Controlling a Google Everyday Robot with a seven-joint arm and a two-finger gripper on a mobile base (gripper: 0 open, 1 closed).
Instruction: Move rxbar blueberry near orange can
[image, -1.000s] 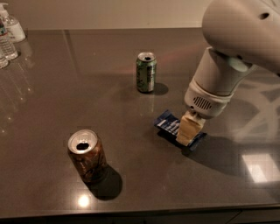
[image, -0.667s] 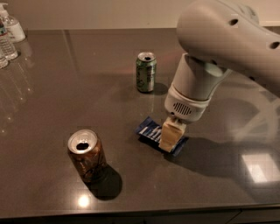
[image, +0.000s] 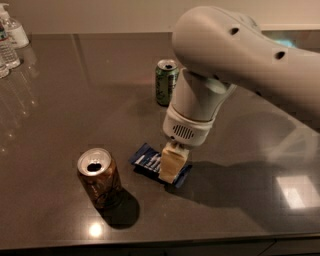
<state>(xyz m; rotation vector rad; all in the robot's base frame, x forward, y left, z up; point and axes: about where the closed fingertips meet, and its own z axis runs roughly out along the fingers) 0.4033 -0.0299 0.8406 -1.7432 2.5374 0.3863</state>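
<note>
1. The gripper (image: 171, 172) has carried the bar (image: 148, 160) leftward across the table (image: 60, 115) over the last second. A second ago it was well to the right, below the green can (image: 166, 82).
2. The fingers (image: 173, 161) are clamped on the bar right of its middle, pointing straight down. Navy wrapper shows on both sides of them, a longer end to their left and a short corner to their right.
3. The bar is at table level, either resting on the surface or just above it; which one cannot be told.
4. The orange can (image: 98, 177) stands upright to the left of the fingers and slightly nearer the camera. The gap has shrunk from well apart to near, and the bar's left end is now just beside the can without touching it.
5. The can has not shifted, and neither has the green can, which is behind the fingers and well clear.
6. In my judgement the task is nearly done. What remains is probably to set the bar down and release it. Pushing further left risks knocking the can.
</note>
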